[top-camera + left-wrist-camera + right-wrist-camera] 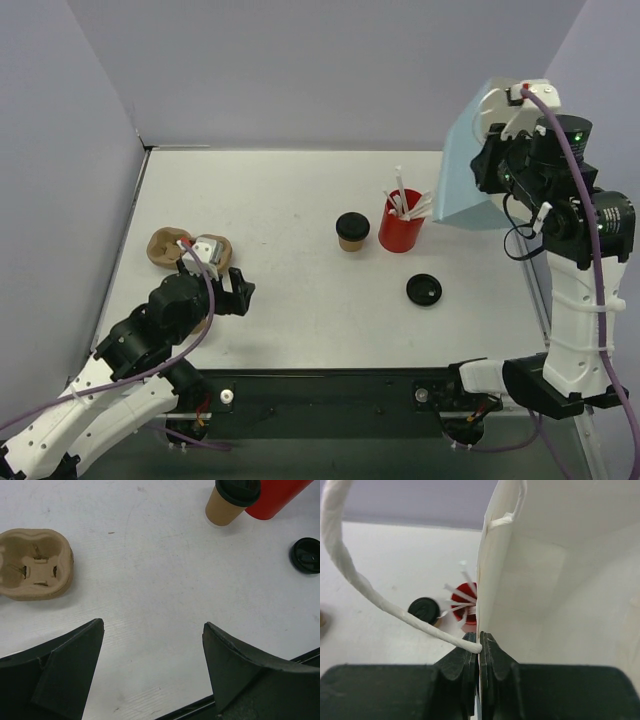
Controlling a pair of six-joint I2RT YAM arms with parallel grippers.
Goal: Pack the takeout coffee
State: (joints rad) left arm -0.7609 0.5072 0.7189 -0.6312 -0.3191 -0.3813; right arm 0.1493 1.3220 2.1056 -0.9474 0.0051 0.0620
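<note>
Pinching the blue bag (462, 172), your right gripper (479, 645) swiftly moves it through the air; your left gripper (152, 650) gapes empty, facing the takeout coffee (227, 502).

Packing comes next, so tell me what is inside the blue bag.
In the right wrist view the bag shows only bare white inner walls. Its bottom is hidden behind the right end effector, which pinches the rim, so anything down there cannot be seen.

A white table (300, 310) is enclosed at the back and both sides by plain pale lavender walls (330, 70) and is evenly lit.
</note>
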